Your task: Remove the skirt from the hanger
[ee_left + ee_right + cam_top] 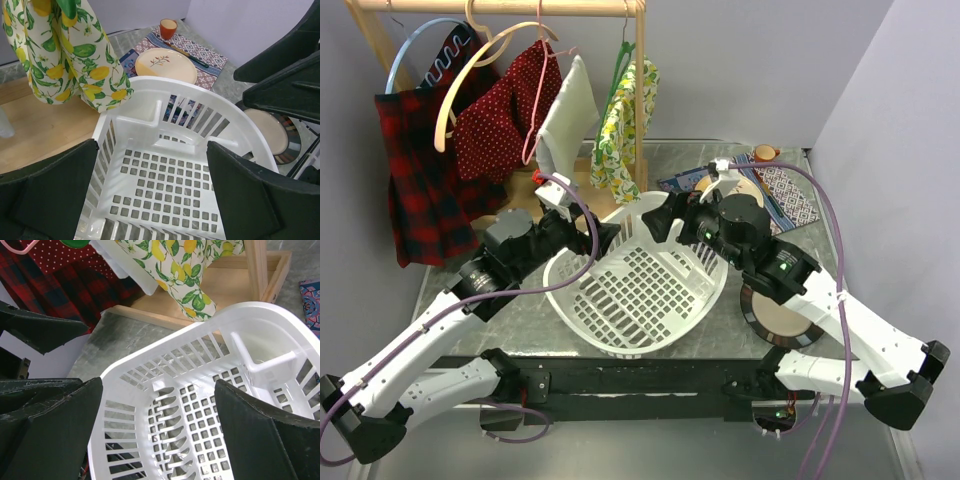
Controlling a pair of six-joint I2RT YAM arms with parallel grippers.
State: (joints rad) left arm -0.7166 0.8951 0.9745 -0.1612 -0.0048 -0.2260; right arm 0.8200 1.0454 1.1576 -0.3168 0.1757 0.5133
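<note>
Grey tabletop (520, 320) and pale lilac walls frame the scene, with a white slotted laundry basket (570, 275) at the middle of the top view. A wooden clothes rack (641, 90) stands at about 11 o'clock from the basket.

Both arms reach forward from the near edge and bend inward over the basket. The left arm rises from 7 o'clock, elbow out to the side, and its wrist brings the left gripper (605, 236) over the basket's 10 o'clock rim. Its wrist view shows the left gripper (150, 192) with fingers spread wide and nothing between them but the basket floor below. The right arm mirrors it from 5 o'clock. The right gripper (660, 222) sits above the 1 o'clock rim, and its wrist view shows the right gripper (157, 432) parted just as wide and holding nothing. The two grippers face each other, near but not touching.

The red-and-black plaid skirt (420, 180) hangs at the 9 o'clock end of the rail on a light blue hanger (415, 50). It falls long and loose, well apart from both grippers. Toward 3 o'clock along the rail come a red dotted garment (505, 110) on a wooden hanger (480, 65), a pale garment (570, 115), and a lemon-print garment (625, 125) whose hem hangs just beyond the basket's far rim.

A plate (165, 64) and cup (168, 27) rest on a patterned placemat (785, 195) at 2 o'clock.
</note>
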